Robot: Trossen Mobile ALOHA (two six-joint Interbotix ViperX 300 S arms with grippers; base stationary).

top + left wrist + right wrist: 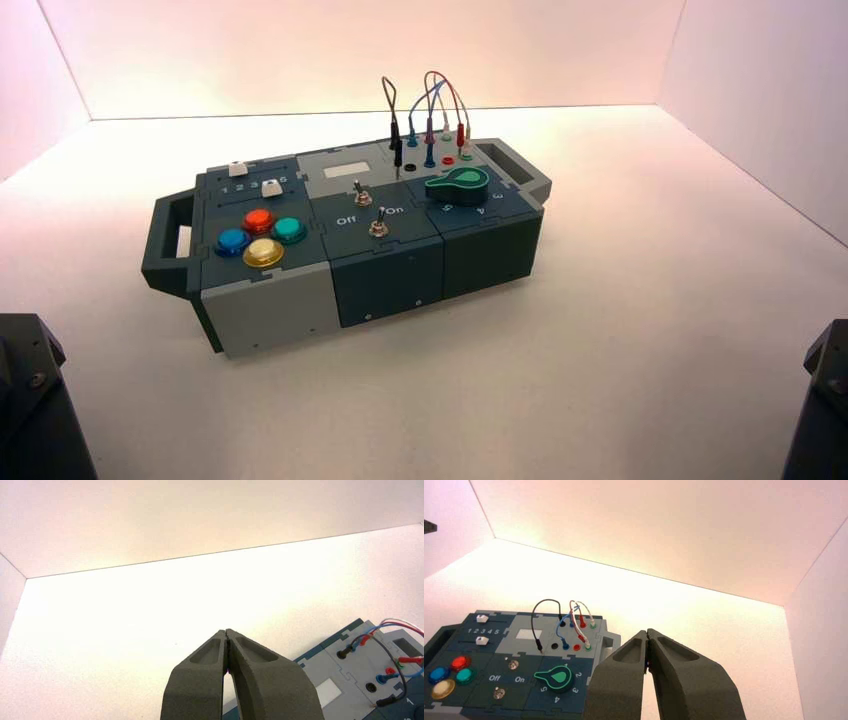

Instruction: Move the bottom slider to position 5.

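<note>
White bottom slider (482,640), at the box's (400,240) ten o'clock, sits short of 5 (497,631) (our move remains undone); our left tool (226,631) and right tool (647,632), tips pressed together, idle toward eight and four.

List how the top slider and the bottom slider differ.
The top slider sits above the white numeral row; the bottom slider sits below it.
The bottom slider stands closer to its track's 5 end than the top slider does.
Both have white caps.
</note>
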